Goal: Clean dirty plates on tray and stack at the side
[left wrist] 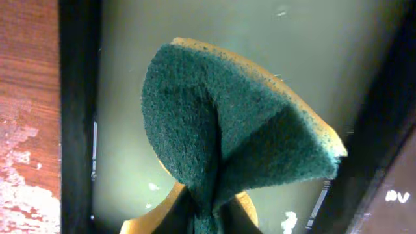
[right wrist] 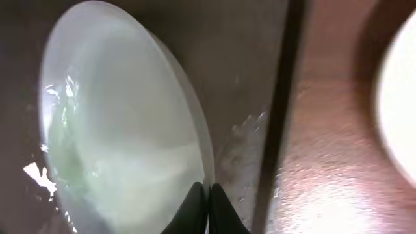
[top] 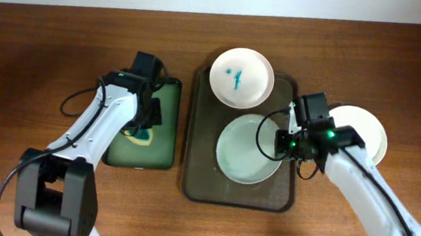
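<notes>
My left claw (left wrist: 205, 220) is closed tight on a sponge (left wrist: 227, 123), pinching it at its lower end so that it folds up into a cone, green scrub face outward and a yellow edge showing along the top and the right. It hangs over the green dish (top: 168, 99), which lies on the table (top: 47, 58) at 9 o'clock from the tray (top: 194, 170), just beside it. The floor of the dish looks wet in the left wrist view, with small bright glints.

My right claw (right wrist: 207, 209) is clamped on the pale plate (right wrist: 123, 130), the two fingertips nearly meeting on its rim. From overhead that grip sits at about 3 o'clock on the plate's edge. In the right wrist view the plate is glossy and I see a pale green smear on its left part. It lies in the near half of the tray, toward 6 o'clock; whether the gripped edge is raised off the tray floor I cannot tell.

At 12 o'clock on the tray lies the spotted plate (top: 241, 77), with teal smears near its middle; its near edge seems to touch or just overlap the pale plate. A white plate (top: 366, 130) lies on the table at 3 o'clock from the tray, off it, partly under my right arm.
</notes>
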You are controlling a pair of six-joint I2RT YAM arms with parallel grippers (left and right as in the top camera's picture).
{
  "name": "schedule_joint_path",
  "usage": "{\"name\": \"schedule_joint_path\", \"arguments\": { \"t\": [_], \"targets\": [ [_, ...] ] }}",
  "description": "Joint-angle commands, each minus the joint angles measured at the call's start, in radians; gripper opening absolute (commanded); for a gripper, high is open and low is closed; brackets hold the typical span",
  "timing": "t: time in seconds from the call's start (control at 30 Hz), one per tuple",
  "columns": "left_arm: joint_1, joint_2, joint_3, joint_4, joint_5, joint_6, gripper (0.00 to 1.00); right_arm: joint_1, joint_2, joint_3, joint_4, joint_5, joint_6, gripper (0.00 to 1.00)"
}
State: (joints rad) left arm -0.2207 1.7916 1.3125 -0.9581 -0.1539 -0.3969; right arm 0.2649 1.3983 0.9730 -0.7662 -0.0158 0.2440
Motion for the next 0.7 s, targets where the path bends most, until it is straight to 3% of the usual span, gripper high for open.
{"name": "schedule_joint_path", "arguments": {
  "t": [0.0, 0.07, 0.1, 0.13, 0.4, 0.67],
  "targets": [
    [0.024, -0.008, -0.001, 0.011, 0.000, 0.010, 0.32, 0.093, -0.110, 0.019, -0.001, 0.195, 0.032, 0.04],
    [0.024, -0.008, -0.001, 0.007, 0.000, 0.010, 0.59, 0.148, -0.140, 0.019, -0.015, 0.319, 0.061, 0.04],
    [0.024, -0.008, -0.001, 0.003, 0.000, 0.010, 0.92, 0.193, -0.149, 0.021, -0.019, 0.431, 0.061, 0.04],
    [0.024, -0.008, -0.001, 0.002, 0.000, 0.010, 1.00, 0.233, -0.151, 0.028, -0.027, 0.492, 0.061, 0.04],
    [0.023, -0.008, -0.001, 0.000, 0.000, 0.010, 0.99, 0.555, -0.151, 0.087, -0.046, 0.941, 0.060, 0.04],
    [0.023, -0.008, -0.001, 0.000, 0.000, 0.010, 0.99, 0.727, -0.151, 0.087, -0.095, 1.148, -0.008, 0.04]
  ]
}}
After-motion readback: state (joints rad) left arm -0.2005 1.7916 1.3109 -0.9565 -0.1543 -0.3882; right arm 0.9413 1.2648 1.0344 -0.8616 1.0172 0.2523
